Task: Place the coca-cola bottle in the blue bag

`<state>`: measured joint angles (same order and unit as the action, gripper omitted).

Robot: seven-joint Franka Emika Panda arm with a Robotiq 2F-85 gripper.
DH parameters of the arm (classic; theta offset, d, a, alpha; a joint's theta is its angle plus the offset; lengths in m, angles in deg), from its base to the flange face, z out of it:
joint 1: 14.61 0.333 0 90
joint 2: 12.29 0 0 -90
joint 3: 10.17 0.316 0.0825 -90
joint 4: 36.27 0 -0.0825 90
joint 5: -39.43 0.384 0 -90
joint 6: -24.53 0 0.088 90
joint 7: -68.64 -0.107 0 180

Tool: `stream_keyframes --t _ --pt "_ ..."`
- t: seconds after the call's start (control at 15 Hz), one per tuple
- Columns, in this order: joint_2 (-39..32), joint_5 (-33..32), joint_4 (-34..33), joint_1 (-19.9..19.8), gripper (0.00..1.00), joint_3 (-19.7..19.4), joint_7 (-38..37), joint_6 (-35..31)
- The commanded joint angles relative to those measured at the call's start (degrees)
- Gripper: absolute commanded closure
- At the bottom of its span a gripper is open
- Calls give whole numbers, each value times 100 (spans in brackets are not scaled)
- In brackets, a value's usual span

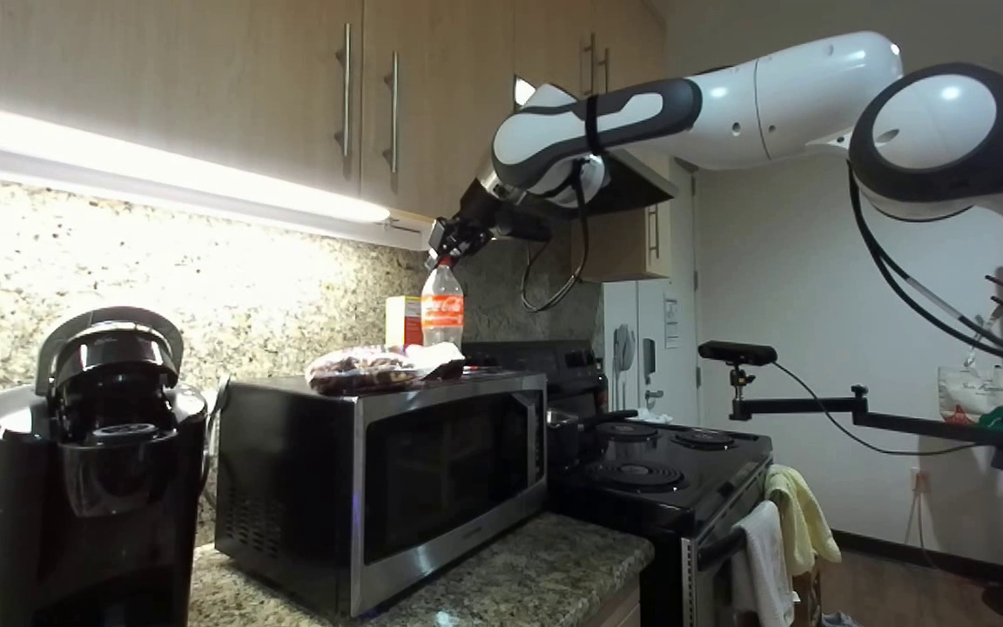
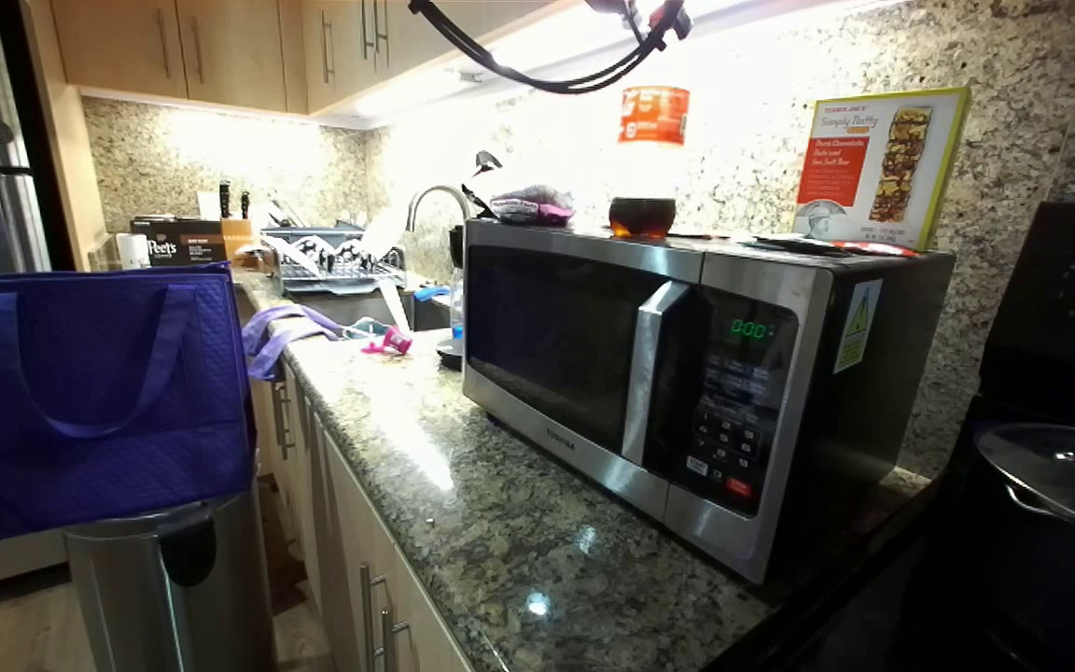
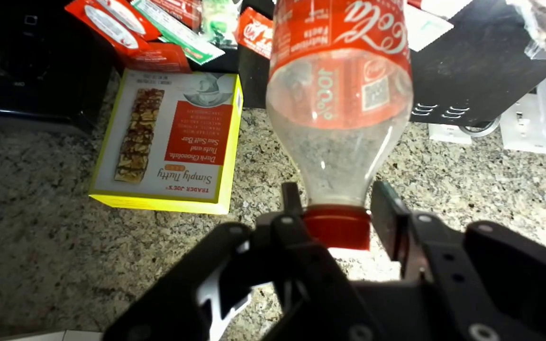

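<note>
The coca-cola bottle (image 1: pixel 443 309) is clear plastic with a red label and a red cap. It stands upright on top of the microwave. Its label (image 2: pixel 654 114) and dark base show in an exterior view, with its middle washed out by glare. My gripper (image 1: pixel 445 251) is above it, pointing down. In the wrist view my gripper (image 3: pixel 337 203) straddles the red cap of the bottle (image 3: pixel 339 94). A slim gap shows beside the right finger; contact at the left finger cannot be told. The blue bag (image 2: pixel 108 401), with long handles, sits at a steel trash can; its inside is hidden.
The microwave (image 2: pixel 575 317) stands on the granite counter (image 2: pixel 463 485). A bar box (image 2: pixel 883 168), packets (image 3: pixel 159 28) and a wrapped bag (image 1: pixel 358 367) lie around the bottle. A coffee maker (image 1: pixel 92 470), cabinets (image 1: pixel 205 87) above and a stove (image 1: pixel 658 461) flank it.
</note>
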<state>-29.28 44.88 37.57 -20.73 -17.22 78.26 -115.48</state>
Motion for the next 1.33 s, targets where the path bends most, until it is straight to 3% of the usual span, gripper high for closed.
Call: stream_keyframes --t 0.0,0.4,0.73,1.07,1.27 --pt "-80 246 -148 -113 87 82 241 -99" --pt "456 346 346 -4 85 84 133 -240" --pt "1380 -118 1229 439 85 170 75 75" --pt "2188 -1204 2155 958 85 429 -541 157" --pt "2440 -1642 2416 980 85 759 -798 256"
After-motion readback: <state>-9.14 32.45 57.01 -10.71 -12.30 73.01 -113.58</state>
